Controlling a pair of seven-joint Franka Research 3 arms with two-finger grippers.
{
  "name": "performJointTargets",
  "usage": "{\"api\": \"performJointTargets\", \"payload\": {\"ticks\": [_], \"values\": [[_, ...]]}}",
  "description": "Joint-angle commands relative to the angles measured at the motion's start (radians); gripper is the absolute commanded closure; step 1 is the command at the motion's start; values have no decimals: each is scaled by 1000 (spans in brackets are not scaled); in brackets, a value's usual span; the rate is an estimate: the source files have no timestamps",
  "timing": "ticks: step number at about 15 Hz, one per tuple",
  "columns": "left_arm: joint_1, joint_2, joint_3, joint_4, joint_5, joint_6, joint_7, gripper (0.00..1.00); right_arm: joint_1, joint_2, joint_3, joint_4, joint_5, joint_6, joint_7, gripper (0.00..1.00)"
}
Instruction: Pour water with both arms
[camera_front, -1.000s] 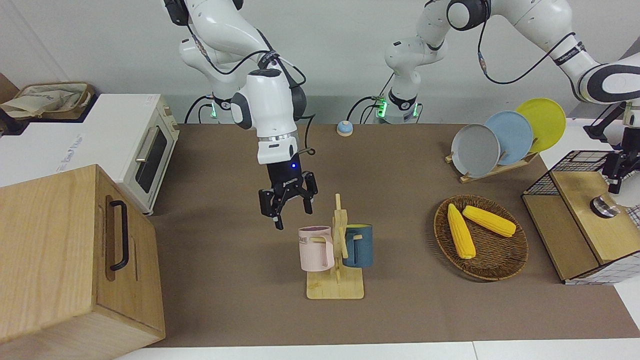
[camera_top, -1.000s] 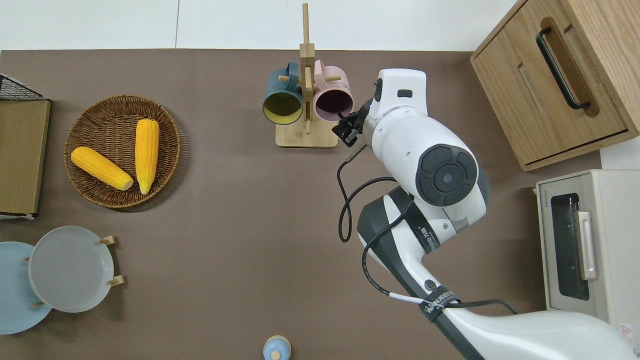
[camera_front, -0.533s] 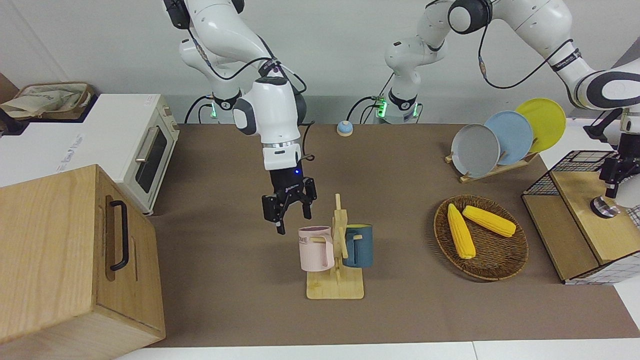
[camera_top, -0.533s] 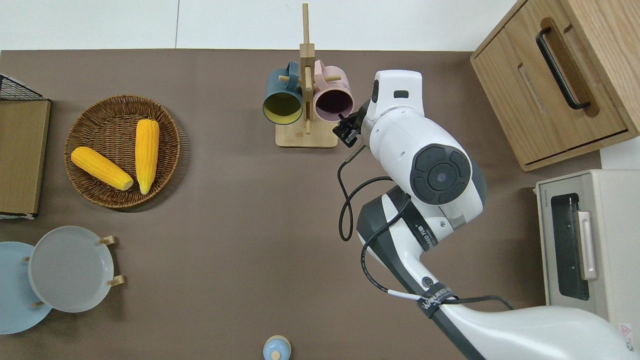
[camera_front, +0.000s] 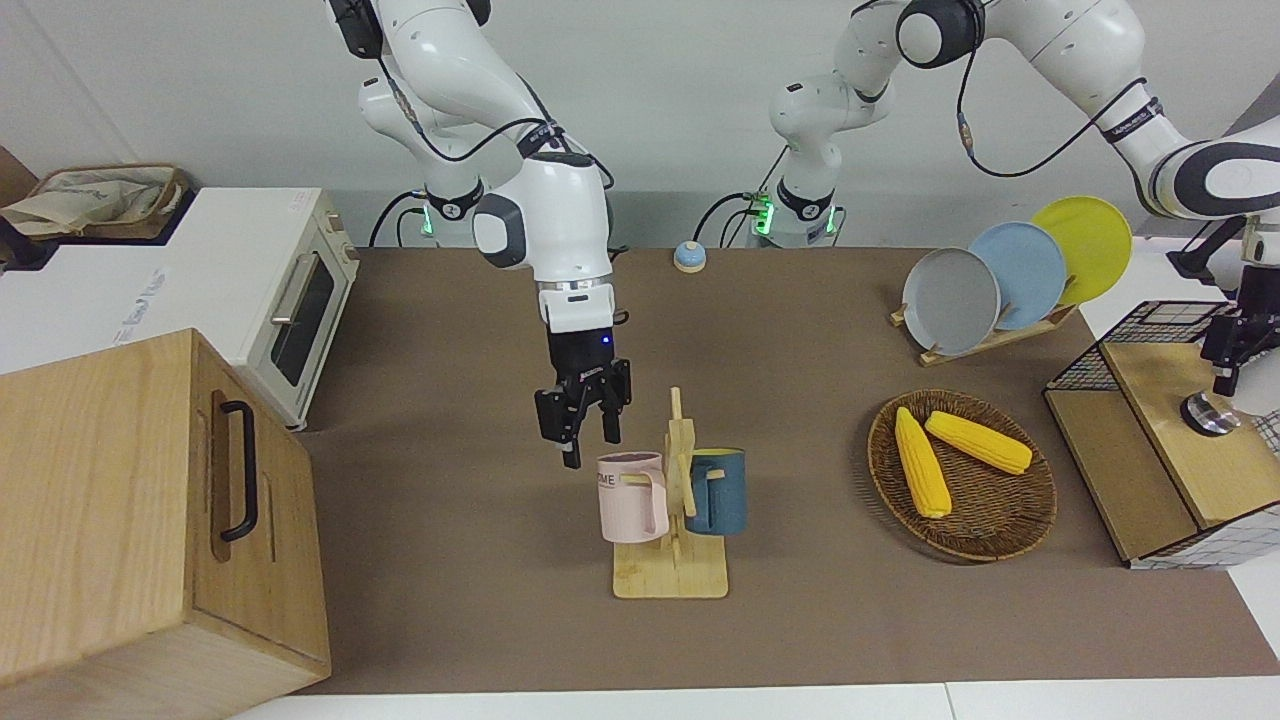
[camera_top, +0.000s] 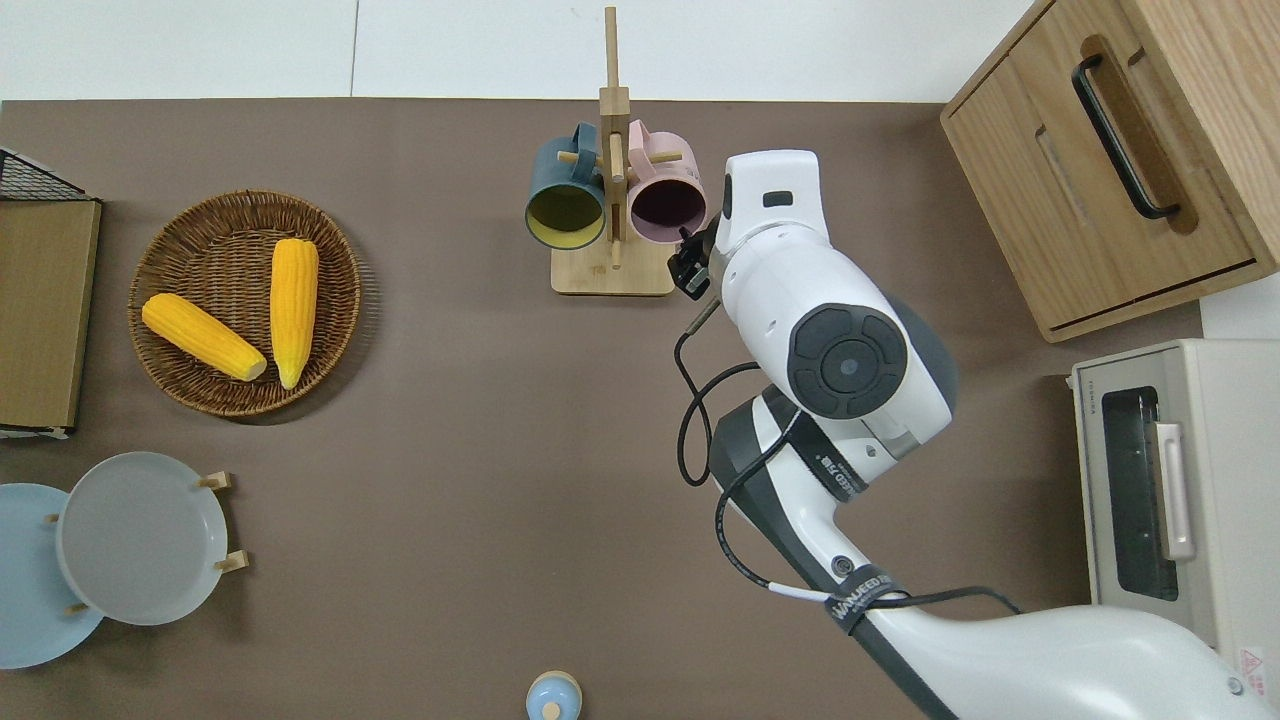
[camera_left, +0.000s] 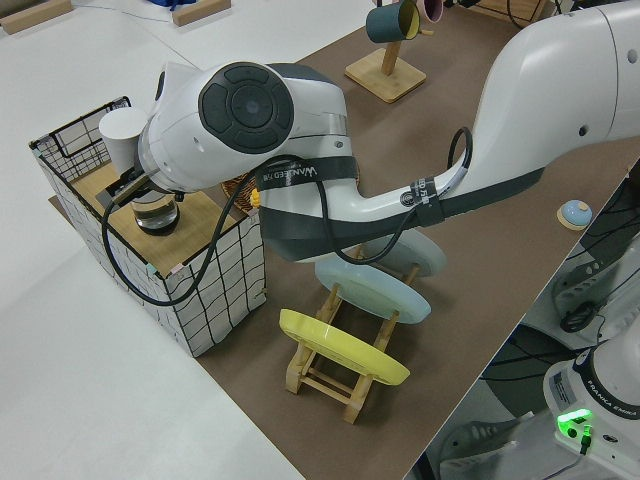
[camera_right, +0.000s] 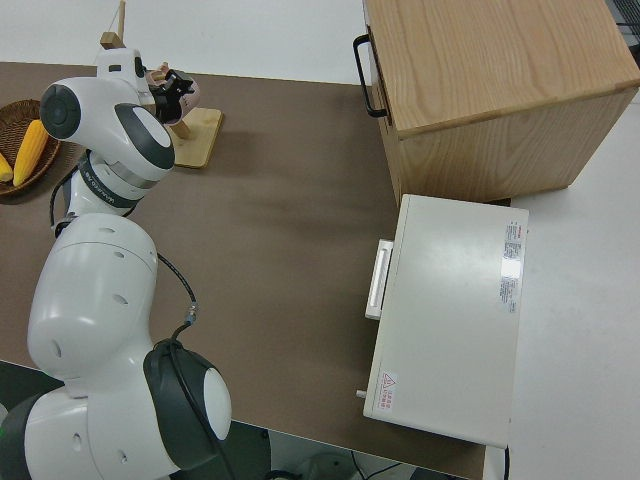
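Pink mug (camera_front: 630, 497) on wooden rack (camera_front: 672, 570): just beside right gripper (camera_front: 585, 428), fingers spread, empty. Left gripper (camera_front: 1232, 352) over wire-basket shelf; finger state unclear.

Capital letters "ME", the visible end of a longer word, stand on the side of the pink mug (camera_front: 632, 497) hanging on the wooden rack at the centre of the front view. A black strap (camera_top: 857, 608) around the right arm's cable, lower right in the overhead view, carries white lettering beginning "WA"; the rest cannot be made out. Faint grey writing on top of the white oven (camera_front: 142, 297), at the left of the front view, is unreadable.
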Motion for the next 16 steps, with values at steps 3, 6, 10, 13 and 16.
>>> {"api": "performJointTargets", "payload": {"ticks": [3, 6, 10, 13, 16], "values": [[7, 13, -8, 18, -25, 14, 18, 13, 8, 15, -9, 32, -98, -18, -9, 212], [7, 13, -8, 18, -25, 16, 18, 13, 10, 27, -10, 49, -121, -19, -9, 235], [7, 13, -8, 18, -25, 16, 18, 13, 20, 64, -9, 104, -123, -29, -11, 239], [7, 13, -8, 18, -25, 16, 17, 11, 23, 70, -9, 118, -118, -47, -11, 304], [6, 13, -8, 18, -25, 16, 17, 13, 22, 76, -9, 119, -114, -47, -8, 375]]}}
